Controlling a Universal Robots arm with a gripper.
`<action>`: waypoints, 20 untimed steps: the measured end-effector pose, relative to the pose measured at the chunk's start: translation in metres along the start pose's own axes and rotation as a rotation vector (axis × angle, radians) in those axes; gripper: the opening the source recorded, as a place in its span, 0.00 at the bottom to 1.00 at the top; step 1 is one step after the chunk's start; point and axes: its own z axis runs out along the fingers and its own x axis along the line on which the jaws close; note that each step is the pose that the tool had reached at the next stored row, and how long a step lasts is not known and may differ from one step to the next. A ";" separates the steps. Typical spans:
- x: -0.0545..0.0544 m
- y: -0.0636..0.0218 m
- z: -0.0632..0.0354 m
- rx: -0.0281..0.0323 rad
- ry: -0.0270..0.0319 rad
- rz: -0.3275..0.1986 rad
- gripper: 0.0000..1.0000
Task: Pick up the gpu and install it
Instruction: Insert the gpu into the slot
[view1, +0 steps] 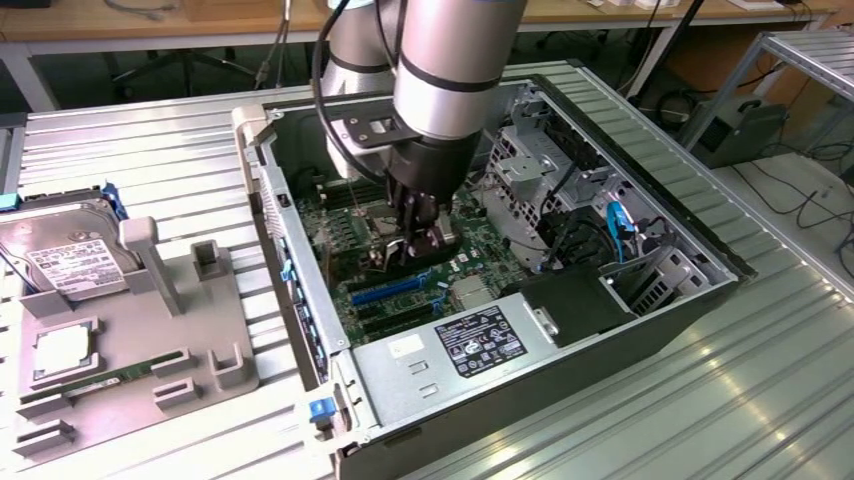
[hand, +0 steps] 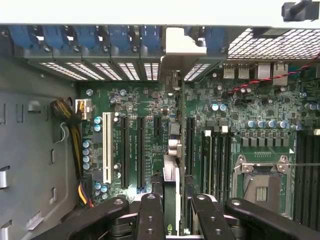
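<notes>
You are holding the gpu (hand: 170, 197) edge-on between fingers (hand: 150, 220) clamped on its upper edge, hanging it inside the open computer case (view1: 694, 300), its long axis running along the motherboard's black expansion slots (hand: 140, 150), its silver bracket (hand: 182, 42) toward the case's rear slot openings.
</notes>
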 end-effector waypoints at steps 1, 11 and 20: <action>0.000 0.0005 0.0034 0.0000 0.0000 0.000 0.26; -0.002 0.0050 0.0172 0.0001 0.0002 0.000 0.26; -0.001 0.0051 0.0254 0.0001 0.0003 0.000 0.26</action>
